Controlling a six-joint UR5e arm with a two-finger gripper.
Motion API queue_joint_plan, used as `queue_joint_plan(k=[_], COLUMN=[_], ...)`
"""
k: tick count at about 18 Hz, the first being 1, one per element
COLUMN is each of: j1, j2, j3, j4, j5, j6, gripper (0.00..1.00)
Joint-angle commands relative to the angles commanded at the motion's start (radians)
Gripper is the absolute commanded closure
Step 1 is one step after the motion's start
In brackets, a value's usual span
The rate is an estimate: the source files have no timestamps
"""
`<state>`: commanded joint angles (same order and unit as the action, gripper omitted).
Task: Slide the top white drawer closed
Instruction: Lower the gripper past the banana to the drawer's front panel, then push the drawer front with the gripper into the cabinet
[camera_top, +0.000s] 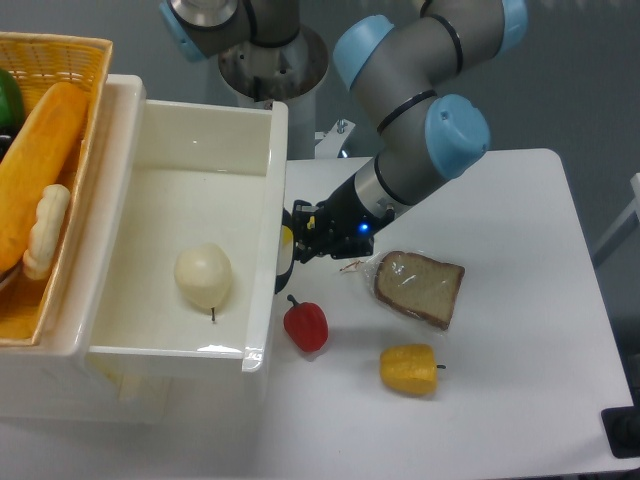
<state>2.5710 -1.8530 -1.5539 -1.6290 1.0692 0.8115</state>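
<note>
The top white drawer (190, 240) is pulled well out of its cabinet, filling the left half of the view, with a pale onion-like vegetable (203, 276) sitting inside it at about 9 o'clock from centre. The black curved handle (287, 262) on the front panel is met at its 3 o'clock side by the pincer (300, 232), which looks to be right against it or just beside; whether the fingers are spread or closed can't be told from this angle, and nothing is seen held in it. A bit of a yellow banana (287, 237) shows on the table far below, between pincer and front panel. On the surface, a red pepper (306, 325) lies at 6 o'clock from the handle, bagged bread (419, 288) at 4 o'clock, and a yellow pepper (410, 369) further down. A wicker basket (70, 60) of produce is perched at 10 o'clock. Stuff that could go wrong: the push could land off-centre and the drawer be skewed and stuck on its rails.
</note>
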Motion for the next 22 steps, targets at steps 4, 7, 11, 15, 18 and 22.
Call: queue_joint_plan(k=[4,7,11,15,18,22], j1=[-0.015,-0.023,-0.046,-0.078,-0.100,-0.124], j2=[0.008,0.018,0.021,0.021,0.020,0.020], j3=[0.000,0.000,0.000,0.000,0.000,0.000], j4=[-0.003,-0.011,-0.023,-0.020,-0.014,-0.012], j5=[-0.006,-0.014,-0.015,-0.021,-0.025,-0.026], j6=[-0.002,-0.002,-0.003,-0.027,-0.054,-0.064], gripper=[0.83,0.83,0.83,0.83,0.83,0.83])
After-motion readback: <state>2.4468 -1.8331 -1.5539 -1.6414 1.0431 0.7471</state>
